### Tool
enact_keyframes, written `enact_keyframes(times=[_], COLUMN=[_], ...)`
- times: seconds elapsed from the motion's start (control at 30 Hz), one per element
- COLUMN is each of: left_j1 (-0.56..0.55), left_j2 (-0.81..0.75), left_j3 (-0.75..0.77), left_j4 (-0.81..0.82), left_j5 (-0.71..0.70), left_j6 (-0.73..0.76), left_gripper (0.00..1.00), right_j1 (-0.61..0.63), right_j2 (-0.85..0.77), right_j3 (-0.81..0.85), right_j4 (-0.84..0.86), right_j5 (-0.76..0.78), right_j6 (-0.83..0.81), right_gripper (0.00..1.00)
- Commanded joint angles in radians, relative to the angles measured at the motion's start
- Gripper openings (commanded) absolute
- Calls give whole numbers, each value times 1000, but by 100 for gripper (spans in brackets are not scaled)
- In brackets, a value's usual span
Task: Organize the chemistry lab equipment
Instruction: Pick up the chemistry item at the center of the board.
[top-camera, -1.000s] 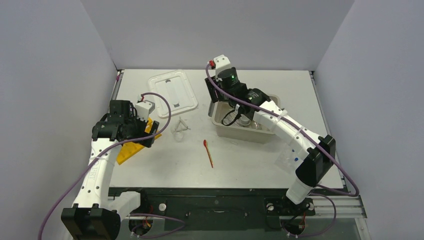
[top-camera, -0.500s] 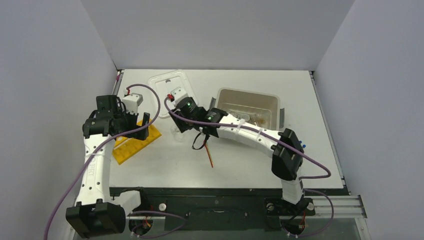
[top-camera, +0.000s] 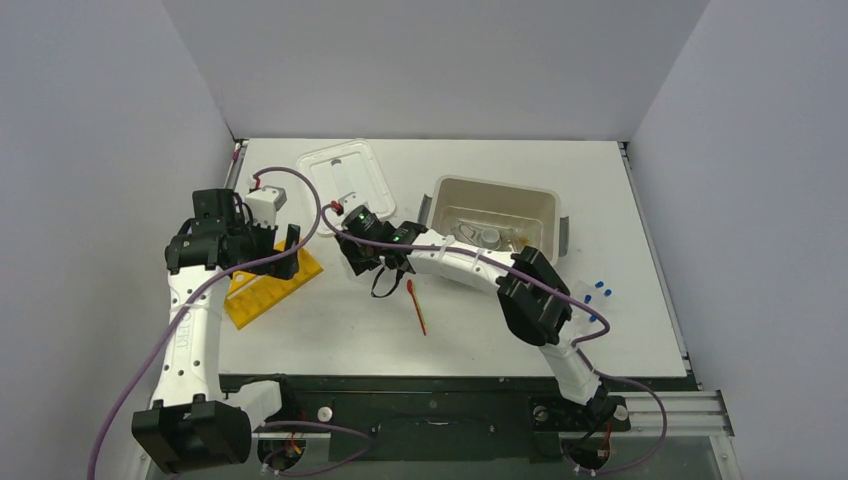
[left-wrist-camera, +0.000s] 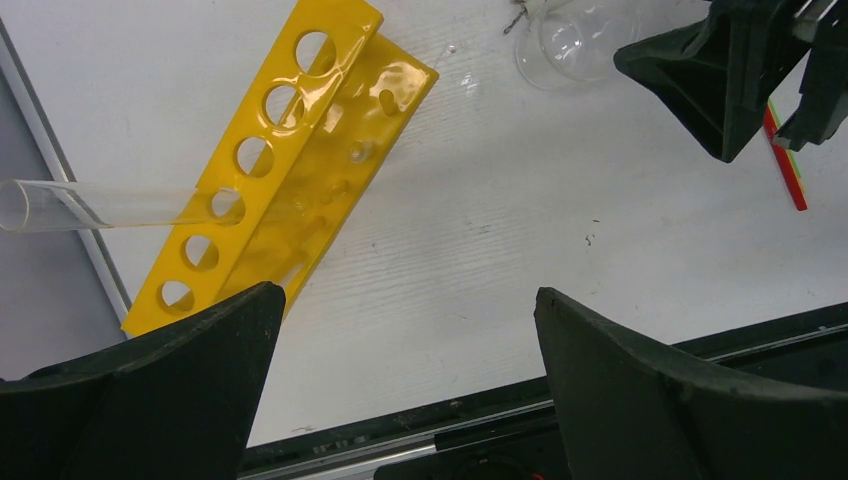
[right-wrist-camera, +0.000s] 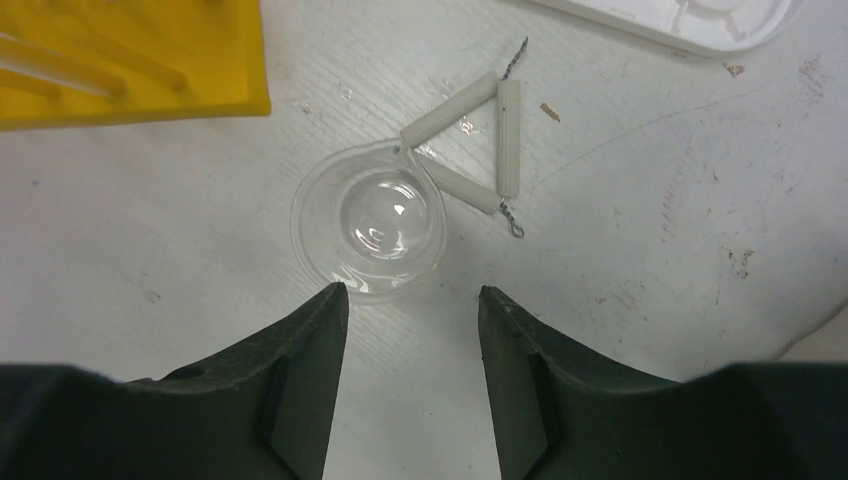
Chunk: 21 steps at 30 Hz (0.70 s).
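A small clear glass dish (right-wrist-camera: 367, 225) lies on the table, touching a triangle of white tubes on wire (right-wrist-camera: 480, 150). My right gripper (right-wrist-camera: 412, 292) hovers just near of the dish, open, with nothing between its jaws; in the top view it (top-camera: 365, 262) is at table centre-left. The yellow holed tube rack (left-wrist-camera: 280, 160) lies flat at the left with a clear test tube (left-wrist-camera: 100, 205) through one hole. My left gripper (left-wrist-camera: 407, 293) is wide open and empty above the table beside the rack (top-camera: 262, 293). A red spatula (top-camera: 416, 305) lies near the centre.
The beige tub (top-camera: 548, 212) at the back right holds several glass items. The white lid (top-camera: 350, 180) lies behind the dish. Blue caps (top-camera: 598, 293) sit at the right near the right arm's elbow. The left gripper is well back from the table's front edge.
The right arm swung left from over the tub to just above the glass dish, and its jaws narrowed. The left gripper lifted back off the rack early on, then held still.
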Motion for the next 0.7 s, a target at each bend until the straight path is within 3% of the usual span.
enact_keyframes(times=[0.0, 0.27, 0.67], left_j1=[6, 6, 6], left_j2=[-24, -35, -36], left_j3=[-6, -33, -42], left_j4=[3, 8, 7], left_j5=[1, -9, -25], left_j6=[11, 29, 45], left_gripper=[96, 97, 96], right_j1=[-25, -48, -49], right_j2=[1, -18, 115], right_j3=[59, 72, 150], right_j4=[58, 53, 12], right_j5=[-54, -80, -89], right_j6=[50, 54, 65], right_gripper=[46, 43, 35])
